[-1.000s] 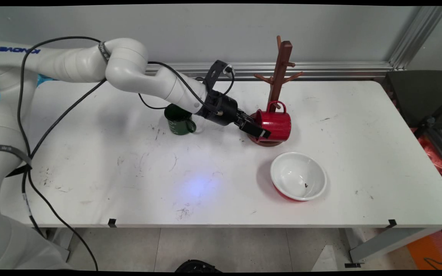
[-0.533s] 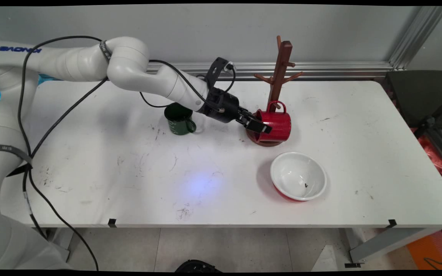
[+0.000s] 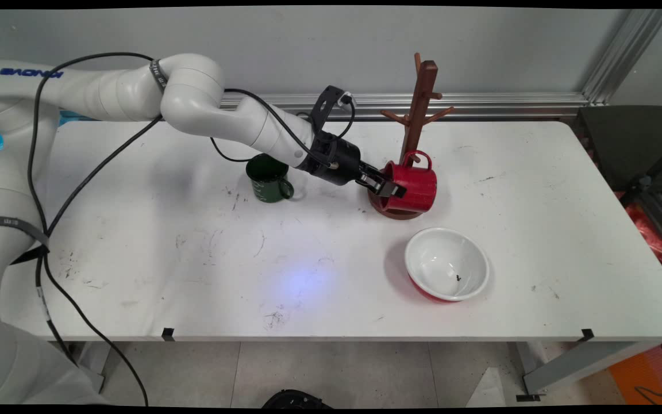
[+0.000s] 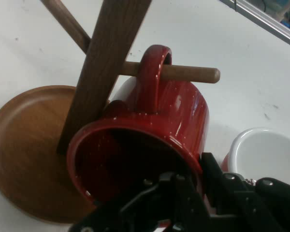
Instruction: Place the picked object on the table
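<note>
gripper fingers are clamped on the rim of the red mug, one finger inside the mouth and one outside against the wall, as the hand view shows. over the last second the mug has stayed about where it was on the mug tree, the gripper closing at its open mouth. the mug lies tipped on its side, mouth toward the arm, handle up. in the hand view the handle is looped over a lower wooden peg, with the peg's tip poking out past it, so the mug looks hung on the tree above the round wooden base. green mug stands upright behind the arm, well apart from the tree. white bowl sits near the base on the table, untouched throughout.
</note>
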Robot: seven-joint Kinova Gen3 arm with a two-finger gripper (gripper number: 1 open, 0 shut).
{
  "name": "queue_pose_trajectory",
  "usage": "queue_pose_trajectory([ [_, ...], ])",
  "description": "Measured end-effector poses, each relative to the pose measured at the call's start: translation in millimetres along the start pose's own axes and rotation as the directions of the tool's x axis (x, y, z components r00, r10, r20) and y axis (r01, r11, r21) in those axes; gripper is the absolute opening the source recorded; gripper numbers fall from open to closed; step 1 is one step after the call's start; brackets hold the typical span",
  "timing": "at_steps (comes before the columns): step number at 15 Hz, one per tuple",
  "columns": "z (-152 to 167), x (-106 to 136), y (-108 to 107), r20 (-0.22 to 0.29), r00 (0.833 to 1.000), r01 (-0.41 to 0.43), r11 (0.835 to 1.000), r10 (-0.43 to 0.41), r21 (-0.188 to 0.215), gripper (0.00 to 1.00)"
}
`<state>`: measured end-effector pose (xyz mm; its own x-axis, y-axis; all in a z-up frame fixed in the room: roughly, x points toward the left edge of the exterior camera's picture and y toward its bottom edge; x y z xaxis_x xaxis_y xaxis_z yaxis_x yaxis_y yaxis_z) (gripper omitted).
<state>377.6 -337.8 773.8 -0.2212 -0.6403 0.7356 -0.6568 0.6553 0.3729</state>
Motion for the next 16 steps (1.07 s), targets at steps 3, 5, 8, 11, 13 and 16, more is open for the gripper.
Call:
queue_pose_trajectory([
  [3,-2.8,1.0,5.8,0.002,1.0,0.01,1.0,-0.01,-0.005,0.0],
  [5,-5.8,2.3,11.5,0.004,1.0,0.017,1.0,-0.017,-0.01,0.0],
  [8,-10.6,5.2,19.8,0.007,1.0,0.027,0.999,-0.027,-0.017,0.0],
  [11,-17.3,9.7,30.0,0.012,0.999,0.04,0.999,-0.04,-0.025,0.0],
  [13,-21.4,13.2,35.8,0.014,0.999,0.047,0.998,-0.046,-0.029,0.0],
  [16,-26.7,17.9,42.7,0.015,0.998,0.054,0.998,-0.053,-0.033,0.0],
])
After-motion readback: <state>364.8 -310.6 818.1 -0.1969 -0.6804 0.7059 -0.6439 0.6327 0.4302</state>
